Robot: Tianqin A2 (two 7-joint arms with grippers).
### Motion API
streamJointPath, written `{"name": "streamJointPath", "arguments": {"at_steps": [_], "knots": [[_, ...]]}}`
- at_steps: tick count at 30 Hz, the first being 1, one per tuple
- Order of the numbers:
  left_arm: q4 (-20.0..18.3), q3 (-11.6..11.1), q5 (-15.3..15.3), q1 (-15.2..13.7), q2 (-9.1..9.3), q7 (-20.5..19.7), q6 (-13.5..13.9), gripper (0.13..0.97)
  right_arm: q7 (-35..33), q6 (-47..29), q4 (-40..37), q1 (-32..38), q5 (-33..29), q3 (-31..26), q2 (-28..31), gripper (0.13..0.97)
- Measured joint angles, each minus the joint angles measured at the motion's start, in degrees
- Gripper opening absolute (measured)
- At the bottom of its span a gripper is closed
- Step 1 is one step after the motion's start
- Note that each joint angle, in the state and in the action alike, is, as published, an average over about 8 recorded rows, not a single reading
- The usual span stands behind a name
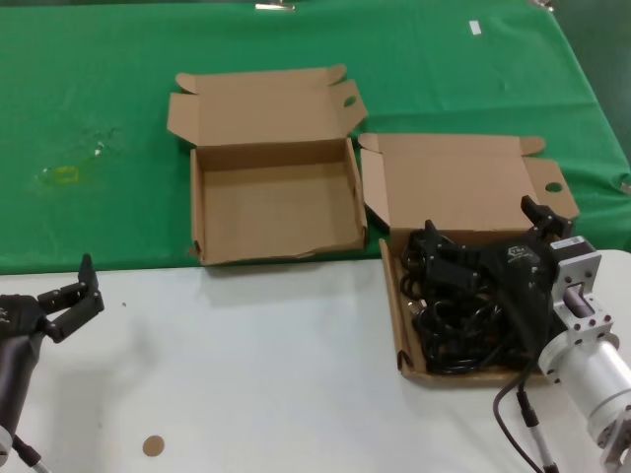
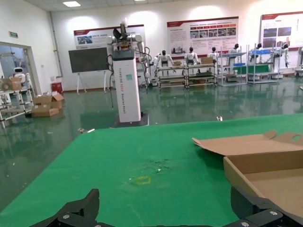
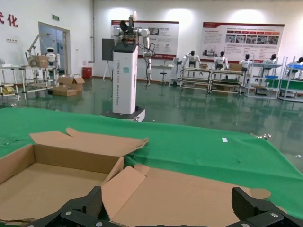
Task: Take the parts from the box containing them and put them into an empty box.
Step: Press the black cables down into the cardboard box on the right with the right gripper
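- Right tool (image 1: 480, 258): low over the near right of the surface, above the long box, black fingers spread apart above the parts, not closed on any of them as far as the head view shows. In the right wrist view both finger (image 3: 80, 208) tips sit wide apart at the frame's lower edge.
- Left tool (image 1: 71, 296): near left, over the white part of the surface, well apart from both boxes, fingers apart, nothing between them.
- Long box (image 1: 463, 187): right side, half on the green cloth (image 1: 108, 89), half on the white surface (image 1: 256, 374). Flap lid stands open at the far side; round hole in its right tab.
- Parts (image 1: 454, 330): a tangled heap of black pieces and cable loops, filling the near half of the long box. Individual pieces are hard to tell apart.
- Square box (image 1: 276, 202): left of the long box and just beside it, on the green cloth, lid open toward the far side, oval hole near the lid's right corner. Front wall low and uneven. Inside shows bare cardboard only.
- Small brown disc (image 1: 153, 446) on the white surface, near left.
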Motion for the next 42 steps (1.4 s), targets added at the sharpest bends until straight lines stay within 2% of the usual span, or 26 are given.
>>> {"name": "streamJointPath", "arguments": {"at_steps": [42], "knots": [[0.0, 0.0, 0.0, 0.0, 0.0, 0.0, 0.0, 0.966, 0.0, 0.0, 0.0, 0.0, 0.0, 0.0, 0.0, 0.966]]}}
